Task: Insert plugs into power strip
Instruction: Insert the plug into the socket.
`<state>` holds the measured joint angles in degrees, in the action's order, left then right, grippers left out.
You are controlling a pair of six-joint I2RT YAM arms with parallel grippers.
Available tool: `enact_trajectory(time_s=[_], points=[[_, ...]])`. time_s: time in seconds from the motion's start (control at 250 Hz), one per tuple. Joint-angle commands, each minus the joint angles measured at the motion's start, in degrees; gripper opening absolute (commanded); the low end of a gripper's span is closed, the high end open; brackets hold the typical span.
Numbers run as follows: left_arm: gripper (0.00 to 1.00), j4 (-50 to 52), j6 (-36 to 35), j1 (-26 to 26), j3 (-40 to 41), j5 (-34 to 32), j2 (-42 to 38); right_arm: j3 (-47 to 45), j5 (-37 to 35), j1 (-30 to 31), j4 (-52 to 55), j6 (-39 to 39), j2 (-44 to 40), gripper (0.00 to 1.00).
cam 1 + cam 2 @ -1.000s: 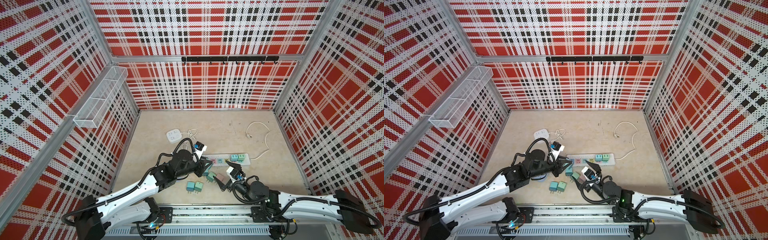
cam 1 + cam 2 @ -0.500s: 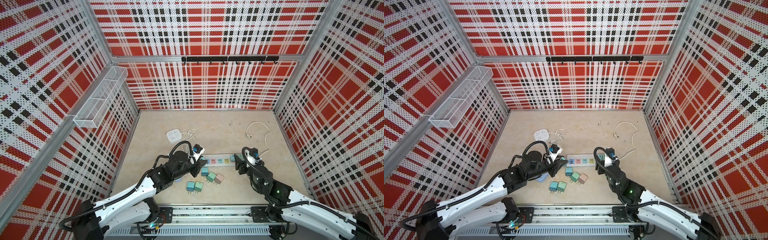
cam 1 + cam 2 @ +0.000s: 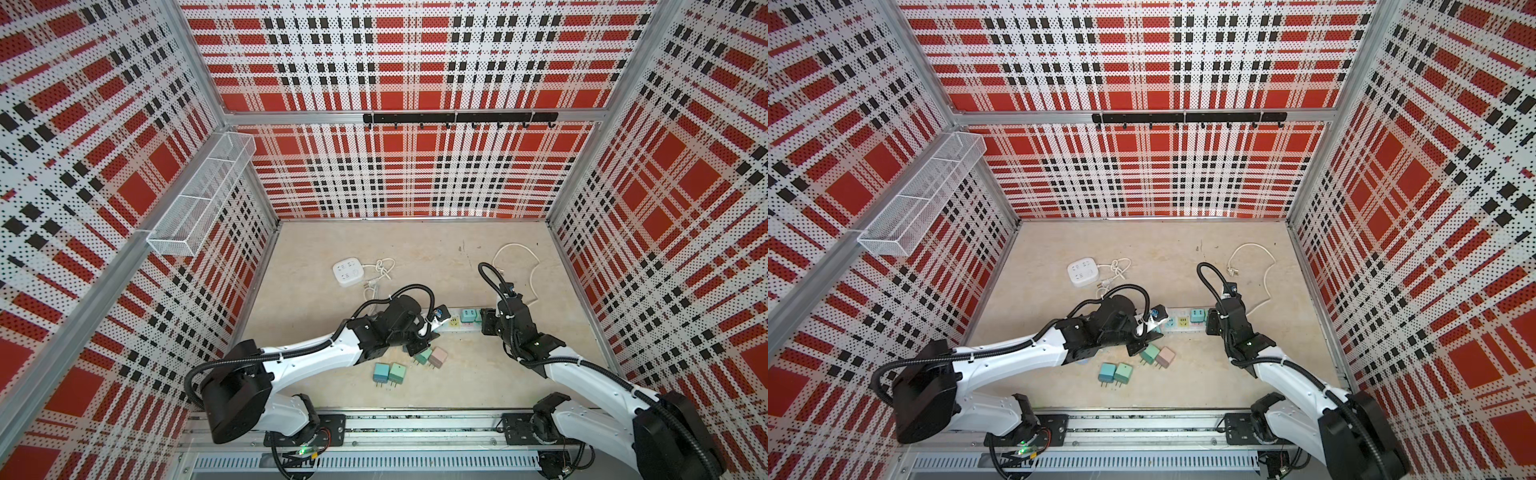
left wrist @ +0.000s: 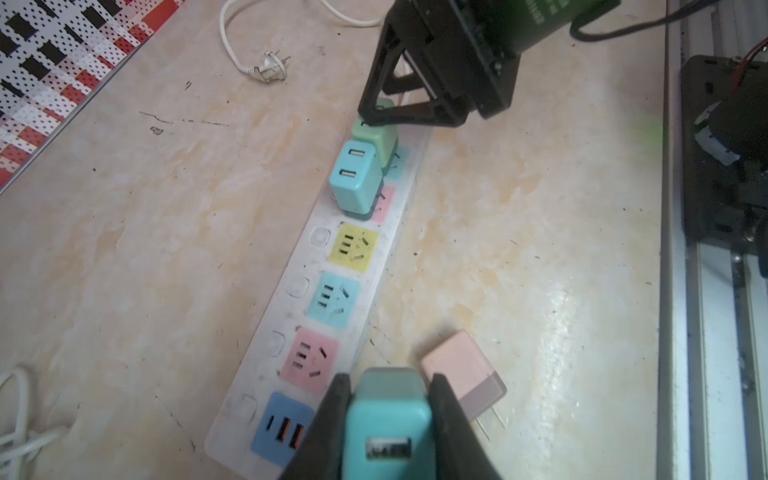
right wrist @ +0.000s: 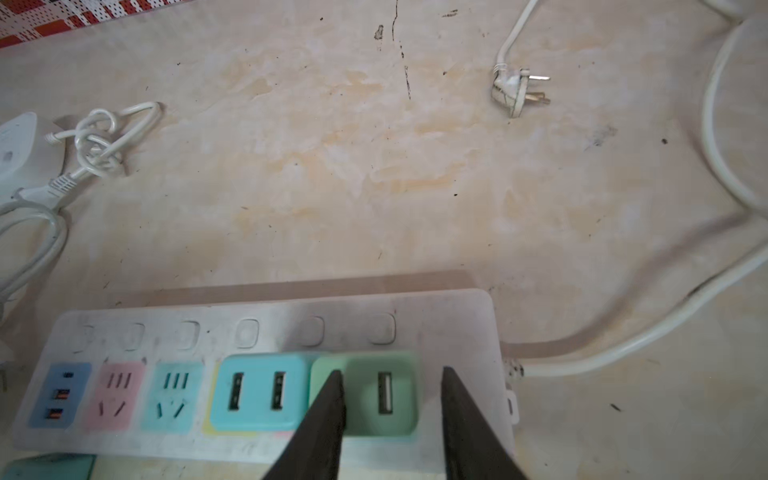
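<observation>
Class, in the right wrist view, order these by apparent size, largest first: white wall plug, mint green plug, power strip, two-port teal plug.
1. power strip
2. two-port teal plug and mint green plug, about alike, unranked
3. white wall plug, though farther from the camera

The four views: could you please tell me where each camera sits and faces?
Top views: high above the arm bases, looking down on the power strip; left arm and right arm both show.
Left wrist: on the left arm, looking along the strip; left end effector holds a teal plug, right arm beyond.
Right wrist: on the right arm, looking down at the strip; right end effector part open at the mint plug.
Shared: both wrist views show the mint plug.
</observation>
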<state>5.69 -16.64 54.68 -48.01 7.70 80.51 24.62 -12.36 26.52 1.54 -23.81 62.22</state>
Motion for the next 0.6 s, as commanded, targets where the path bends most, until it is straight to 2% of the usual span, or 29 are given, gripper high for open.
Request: enact_trajectory(time_s=[0.0, 0.288, 0.596], points=[[0.0, -1.6, -2.8, -0.7, -3.2, 3.0, 1.5, 2.5, 4.1, -0.3, -3.1, 0.2, 1.6, 0.34], [0.0, -4.1, -3.3, -3.4, -5.0, 7.9, 4.5, 3.7, 2.1, -0.4, -2.7, 0.6, 2.8, 0.35], [0.0, -4.9, -4.7, -4.1, -8.1, 10.8, 9.1, 0.4, 2.3, -0.4, -6.1, -0.5, 7.1, 0.24]])
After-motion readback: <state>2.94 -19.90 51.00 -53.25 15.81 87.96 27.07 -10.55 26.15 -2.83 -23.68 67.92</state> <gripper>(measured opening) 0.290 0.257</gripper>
